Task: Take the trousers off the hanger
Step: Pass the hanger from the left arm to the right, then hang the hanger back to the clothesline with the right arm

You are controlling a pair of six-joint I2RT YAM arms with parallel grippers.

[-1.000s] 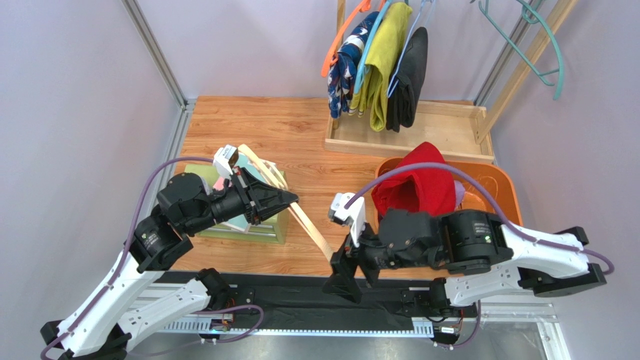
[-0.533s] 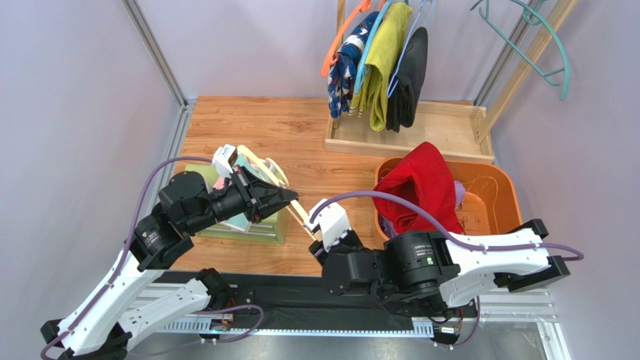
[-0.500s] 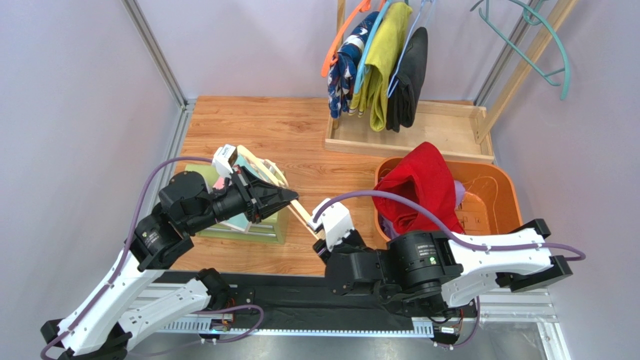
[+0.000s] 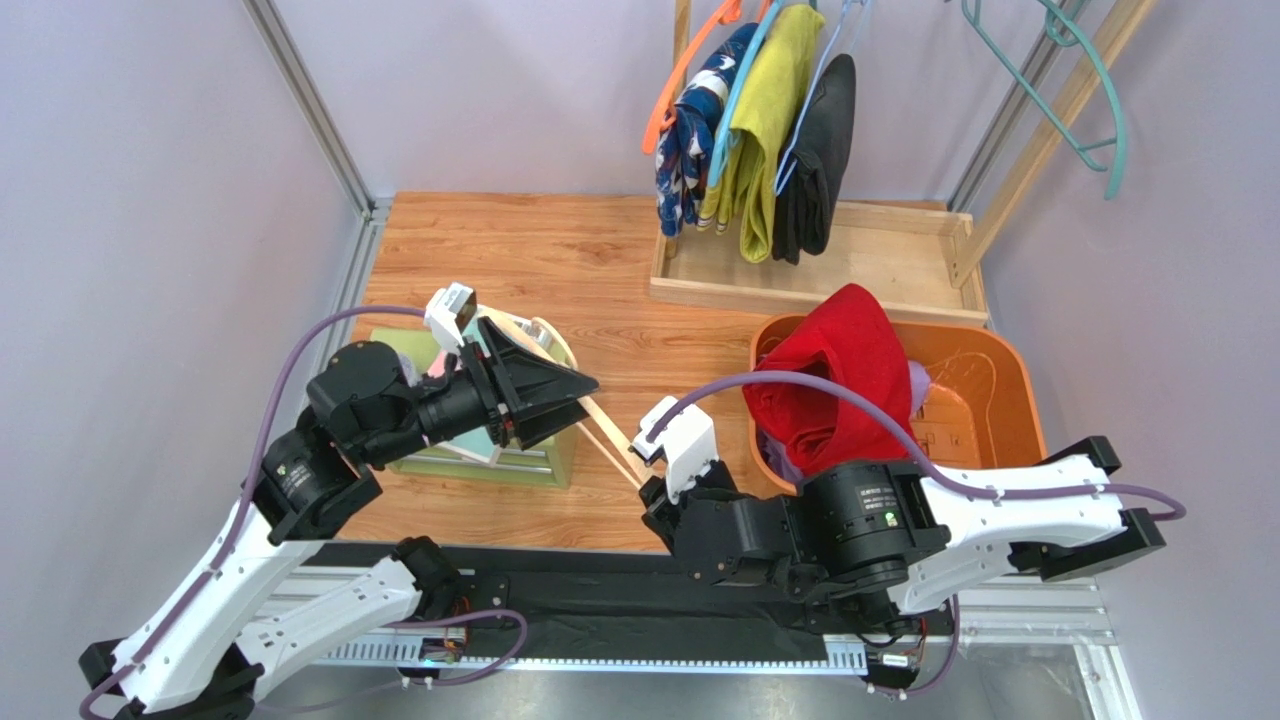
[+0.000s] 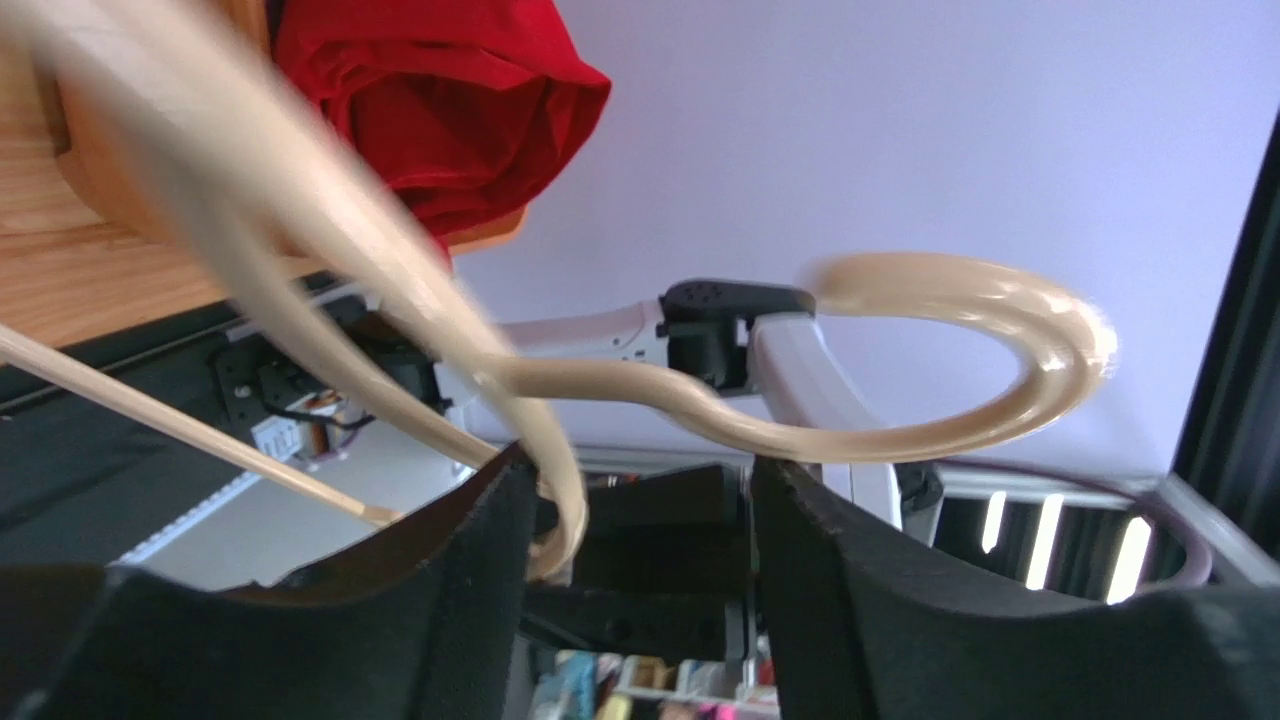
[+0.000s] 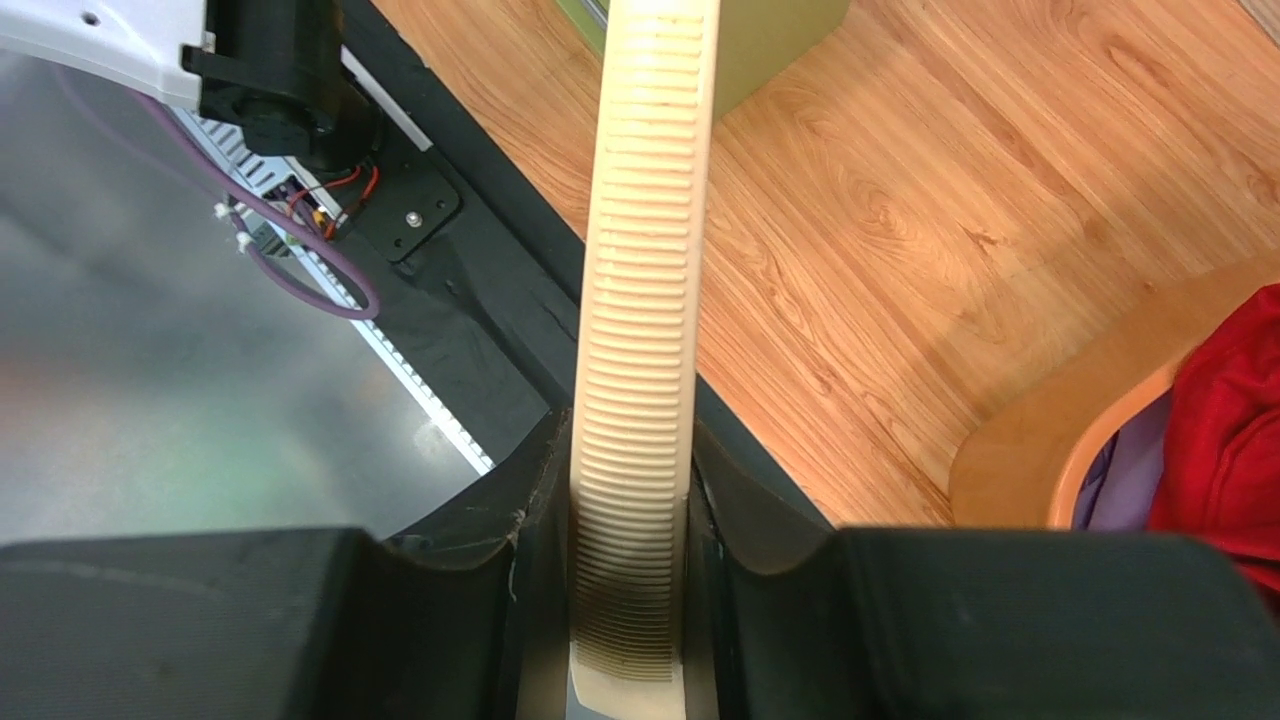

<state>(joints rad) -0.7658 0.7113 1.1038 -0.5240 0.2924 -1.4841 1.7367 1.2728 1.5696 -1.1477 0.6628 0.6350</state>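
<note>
An empty beige hanger (image 4: pixel 609 435) slants between my two arms. My right gripper (image 4: pixel 657 483) is shut on the ribbed end of the hanger's arm (image 6: pixel 646 300), gripper (image 6: pixel 631 600). My left gripper (image 4: pixel 553 393) is open; the hanger's neck leans on one finger (image 5: pixel 451 600) and its hook (image 5: pixel 962 360) curls beyond. Gripper (image 5: pixel 639 510). Red trousers (image 4: pixel 834 375) lie heaped in the orange basket (image 4: pixel 999 368), with a bit of lilac trousers (image 4: pixel 920 393) beside them. Navy patterned (image 4: pixel 691 135), yellow-green (image 4: pixel 766 120) and black trousers (image 4: pixel 819 150) hang on hangers at the back.
A green box (image 4: pixel 489 462) with teal and pink things on it sits under my left gripper. The rack's wooden base tray (image 4: pixel 887 270) stands behind the basket. A bare teal hanger (image 4: pixel 1089 90) hangs at the top right. Grey walls close in both sides.
My right gripper moved up to the hanger's lower end and shut on it. My left gripper, shut on the hanger before, has opened and let go.
</note>
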